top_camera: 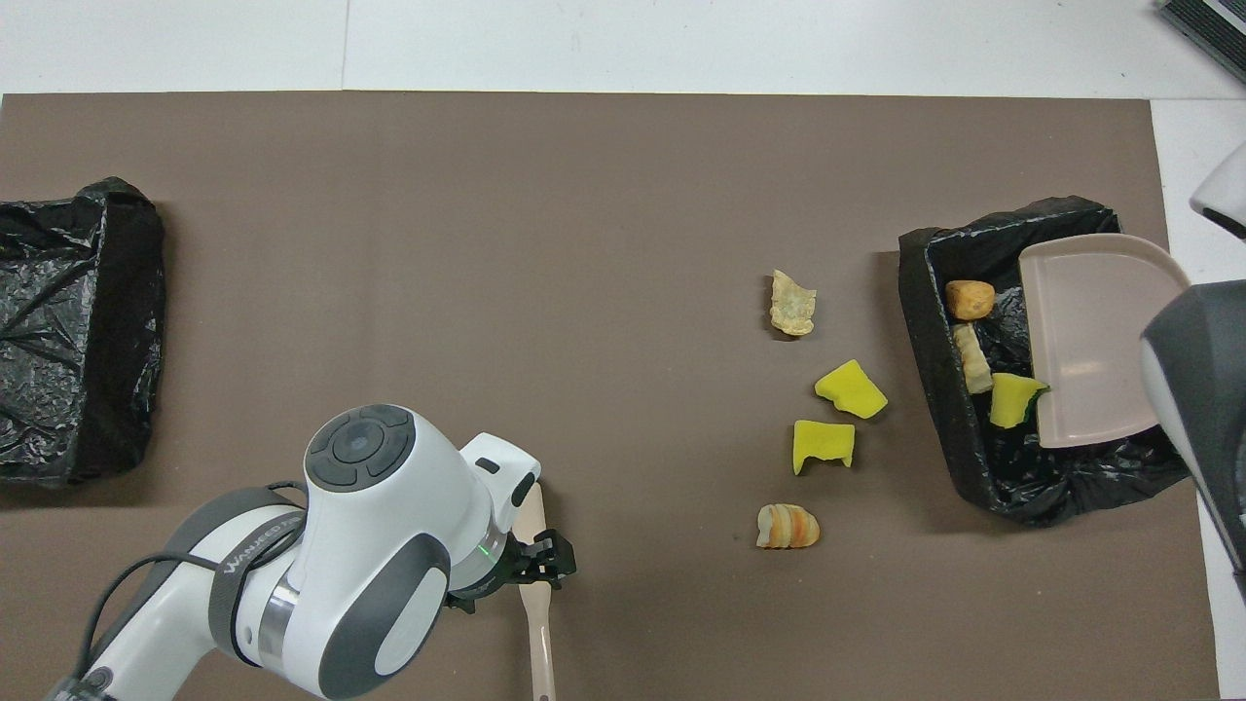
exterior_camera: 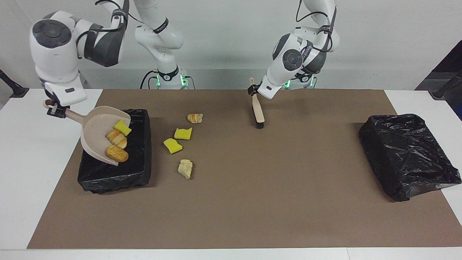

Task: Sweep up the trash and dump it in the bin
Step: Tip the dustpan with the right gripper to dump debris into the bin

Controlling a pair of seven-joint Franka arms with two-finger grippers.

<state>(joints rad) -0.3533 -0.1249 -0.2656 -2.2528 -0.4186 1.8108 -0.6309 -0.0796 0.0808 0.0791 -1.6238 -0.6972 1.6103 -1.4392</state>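
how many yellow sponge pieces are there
3: two yellow sponge chunks lie on the mat beside the bin; a third is sliding off the dustpan into it. None seems hidden.

Matt brown paper sheet (exterior_camera: 252,202) over smooth white tabletop (exterior_camera: 32,173). Crinkled glossy black plastic lines both bins (exterior_camera: 139,169) (exterior_camera: 408,155). Smooth beige plastic dustpan (exterior_camera: 94,130). Pale wooden brush (exterior_camera: 257,112). Porous yellow sponge chunks (exterior_camera: 183,133), crusty bread-like lumps (exterior_camera: 195,117). Glossy white arm shells.
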